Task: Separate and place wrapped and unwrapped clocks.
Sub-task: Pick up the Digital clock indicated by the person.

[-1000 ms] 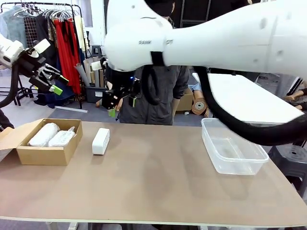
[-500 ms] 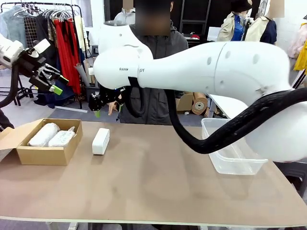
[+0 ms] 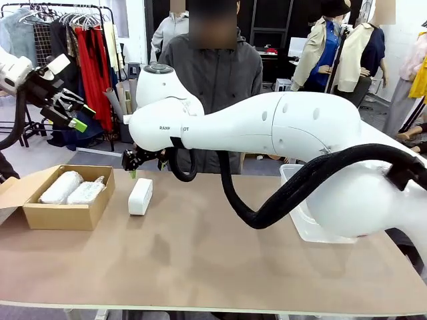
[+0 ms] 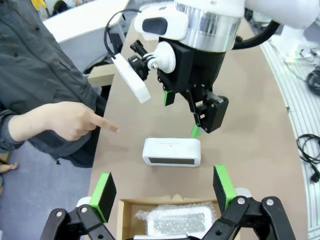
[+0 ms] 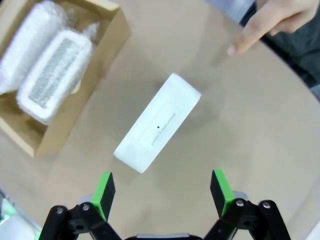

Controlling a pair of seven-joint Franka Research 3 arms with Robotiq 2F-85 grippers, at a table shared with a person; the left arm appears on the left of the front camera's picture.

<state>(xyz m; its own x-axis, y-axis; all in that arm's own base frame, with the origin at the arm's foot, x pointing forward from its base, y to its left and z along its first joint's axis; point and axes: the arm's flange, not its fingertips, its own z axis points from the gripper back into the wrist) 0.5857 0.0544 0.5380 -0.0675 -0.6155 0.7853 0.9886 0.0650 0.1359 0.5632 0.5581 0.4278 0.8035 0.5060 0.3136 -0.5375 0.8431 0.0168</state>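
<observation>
The bare white clock (image 3: 140, 196) lies flat on the table just right of the cardboard box (image 3: 40, 217). Two wrapped clocks (image 3: 60, 187) (image 3: 87, 191) lie side by side inside that box. My right gripper (image 3: 136, 167) hangs open just above the bare clock's far end, touching nothing. In the right wrist view the bare clock (image 5: 157, 122) lies ahead of the open right gripper (image 5: 161, 187), with the wrapped clocks (image 5: 47, 67) to the left. My left gripper (image 3: 70, 110) is raised at the far left, open and empty; below it the left wrist view shows the bare clock (image 4: 171, 151).
A person stands at the far side; a hand (image 4: 70, 120) points a finger (image 5: 250, 35) towards the bare clock. A clear plastic tub (image 3: 287, 175) sits at the right, partly hidden by my right arm, which spans the table's middle. Clothes racks stand behind.
My right arm has swung down and to the left, bringing its gripper low over the bare clock. The left arm and the clocks have not moved.
</observation>
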